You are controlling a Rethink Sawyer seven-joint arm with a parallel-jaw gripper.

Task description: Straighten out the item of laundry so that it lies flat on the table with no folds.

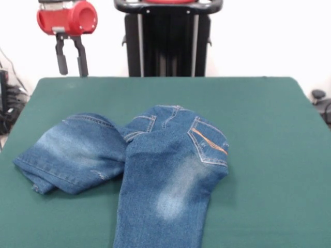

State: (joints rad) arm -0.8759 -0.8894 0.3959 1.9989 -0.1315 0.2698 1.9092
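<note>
Small blue denim jeans [165,170] on the green table [258,119], left of centre and toward the near edge in the front view. Waist end toward the far side, at about the table's middle; one leg straight down toward the near edge and cut off by the bottom of the picture, so long axis near-to-far for that part. Other leg bent off to the picture's left and doubled over itself into a thick rounded bundle, with the hemmed end at its lower left. Not flat: folds at the crotch and along the bent leg. Sturdy woven denim, mid blue, with pale faded patches on the straight leg and on the folded one; orange-tan stitching across a back pocket near the waist, right side. Table top dark green, matte, cloth-like, with a rounded far right corner. Gripper [72,64] up at the top left, above and behind the far left corner of the table, well apart from the jeans: red rounded body, two dark fingers [61,61] hanging straight down with a clear gap between them, parted, nothing held, nothing touched.
</note>
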